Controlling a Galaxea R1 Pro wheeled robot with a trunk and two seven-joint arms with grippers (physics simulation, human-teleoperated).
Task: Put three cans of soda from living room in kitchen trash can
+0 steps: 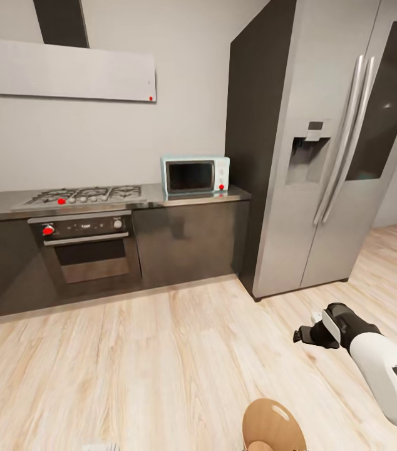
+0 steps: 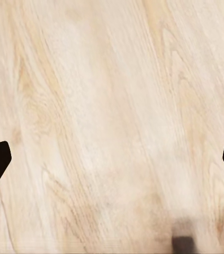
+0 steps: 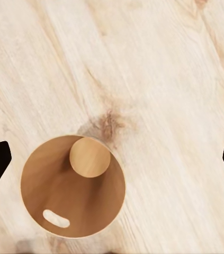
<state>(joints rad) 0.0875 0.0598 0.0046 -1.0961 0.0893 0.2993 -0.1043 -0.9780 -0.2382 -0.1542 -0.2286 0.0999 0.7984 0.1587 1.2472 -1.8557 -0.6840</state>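
Tash can (image 3: pixel 72 186) upright on kitchen floor (image 1: pixel 161 351), copper mouth up, empty, ready for cans | right gripper (image 3: pixel 112 159) above it, jaws apart, nothing held | left gripper (image 2: pixel 112 159) jaws apart over bare floor

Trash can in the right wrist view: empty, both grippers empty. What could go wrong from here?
1. The trash can holds no cans, and both grippers, left and right, are open, the left over bare wood floor, the right above the can; the cans are yet to be fetched.
2. The bin stands loose on the floor beside the right arm; turning away might knock it over.
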